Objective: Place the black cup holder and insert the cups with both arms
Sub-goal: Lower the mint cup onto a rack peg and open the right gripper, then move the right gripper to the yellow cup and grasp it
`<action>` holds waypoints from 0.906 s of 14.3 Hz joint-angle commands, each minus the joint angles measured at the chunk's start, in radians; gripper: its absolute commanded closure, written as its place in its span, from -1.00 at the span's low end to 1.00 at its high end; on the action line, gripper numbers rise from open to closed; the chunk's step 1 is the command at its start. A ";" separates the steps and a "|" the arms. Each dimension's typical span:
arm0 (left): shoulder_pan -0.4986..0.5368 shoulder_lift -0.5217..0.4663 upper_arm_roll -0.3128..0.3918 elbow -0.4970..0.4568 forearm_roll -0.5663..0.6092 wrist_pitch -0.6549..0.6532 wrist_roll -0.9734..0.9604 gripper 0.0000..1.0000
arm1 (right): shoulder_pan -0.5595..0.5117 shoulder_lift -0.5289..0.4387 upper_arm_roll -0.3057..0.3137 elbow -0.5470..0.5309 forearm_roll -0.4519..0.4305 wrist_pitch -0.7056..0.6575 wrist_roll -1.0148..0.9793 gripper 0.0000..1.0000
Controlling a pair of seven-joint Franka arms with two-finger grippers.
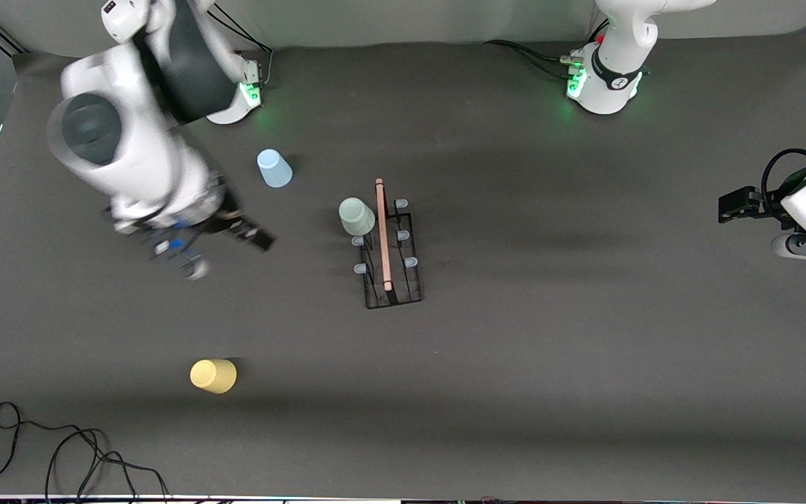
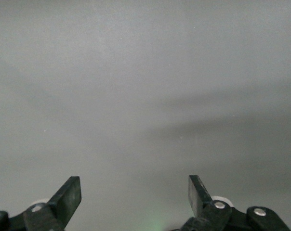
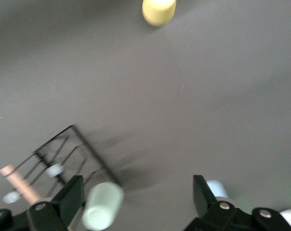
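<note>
This is a robotics lab test bench, not a home or shop: two white jointed robot arms with dark grey bands (image 1: pixel 130 140) are bolted by round bases lit green (image 1: pixel 602 87) along one edge of a dark grey cloth-covered tabletop (image 1: pixel 550 350). Loose black cables (image 1: pixel 60 448) trail over the tabletop's nearer edge. A plain grey backdrop (image 1: pixel 410 21) closes off the scene.

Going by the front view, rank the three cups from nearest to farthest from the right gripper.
1. Blue cup, toward the robots' bases from the open right gripper.
2. Mint green cup, on the black cup holder.
3. Yellow cup, toward the front camera.
</note>
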 commanded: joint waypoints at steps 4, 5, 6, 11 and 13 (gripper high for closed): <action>-0.006 0.003 0.005 0.014 -0.011 -0.002 -0.009 -0.99 | -0.221 0.235 -0.050 0.246 0.055 -0.006 -0.609 -1.00; -0.005 0.003 0.005 0.014 -0.011 -0.002 -0.009 -0.99 | -0.241 0.268 -0.050 0.272 0.067 0.003 -0.666 -1.00; -0.006 0.003 0.005 0.014 -0.011 -0.002 -0.009 -0.99 | -0.258 0.289 -0.049 0.277 0.086 0.029 -0.697 -1.00; -0.004 0.003 0.005 0.014 -0.011 -0.002 -0.009 -0.99 | -0.267 0.450 -0.047 0.269 0.216 0.259 -0.716 -1.00; -0.004 0.003 0.005 0.014 -0.011 -0.002 -0.009 -0.99 | -0.267 0.505 -0.044 0.258 0.242 0.351 -0.717 -1.00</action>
